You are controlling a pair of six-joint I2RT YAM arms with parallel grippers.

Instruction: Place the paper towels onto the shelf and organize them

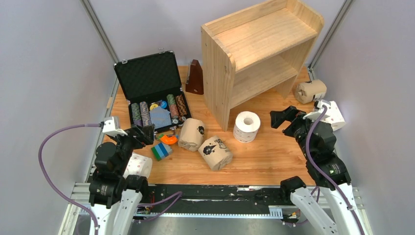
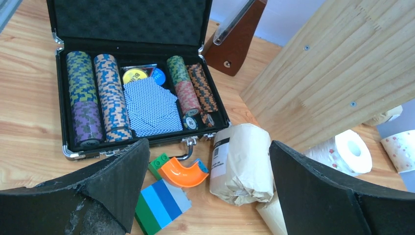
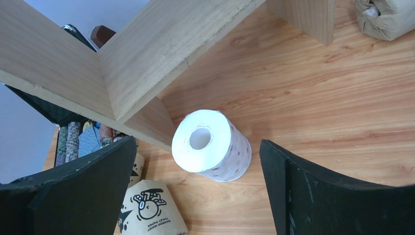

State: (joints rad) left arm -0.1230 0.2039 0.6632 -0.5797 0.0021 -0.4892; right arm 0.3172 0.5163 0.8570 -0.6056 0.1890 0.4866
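Paper towels are lying on the table by the shelf; we're reading "BAMBOO" on one kraft roll, while left gripper and right gripper are gaping wide, gripping nothing.

The shelf, toward 1 o'clock on the worktop, is pale, bare-looking pine — matt, with plain grain and visible joints. The worktop is a warmer orange wood grain, smooth, with a slight sheen. Near the centre, the white roll is soft matt paper with faint dots. A wrapped roll, at about 8 o'clock from it, wears crinkled tan kraft paper printed in black. At 10 o'clock the case has black dimpled foam inside and bright metal corners. The toy bricks and the orange piece are glossy plastic. The left gripper has jaws faced in matt black — scuffed and grainy.
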